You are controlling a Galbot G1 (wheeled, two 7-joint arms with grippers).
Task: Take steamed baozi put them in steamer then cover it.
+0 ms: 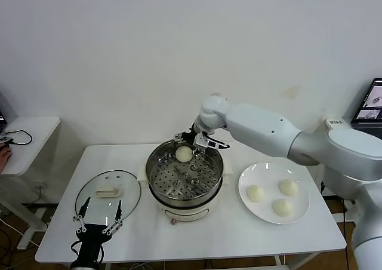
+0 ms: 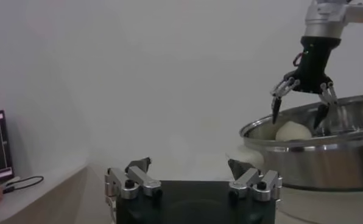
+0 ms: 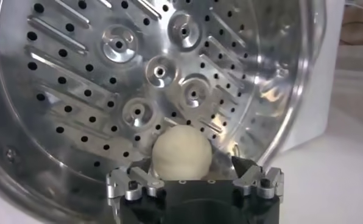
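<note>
The steamer (image 1: pixel 150 169) stands mid-table, a shiny steel basket on a cream pot base. One baozi (image 1: pixel 184 154) lies on its perforated floor near the far wall. My right gripper (image 1: pixel 191 144) hangs just over that baozi, open, fingers spread to either side of it. The right wrist view shows the baozi (image 3: pixel 181 152) loose between the spread jaws of my right gripper (image 3: pixel 190 165), on the steamer floor (image 3: pixel 108 91). Three more baozi (image 1: pixel 289 187) sit on the white plate (image 1: pixel 301 215). My left gripper (image 1: pixel 97 223) is parked open near the table's front left edge.
The clear glass lid (image 1: pixel 128 189) with a cream handle lies flat left of the steamer, just beyond my left gripper (image 2: pixel 189 164). A small side table (image 1: pixel 30 135) with a cable stands at the far left. A white wall runs behind the table.
</note>
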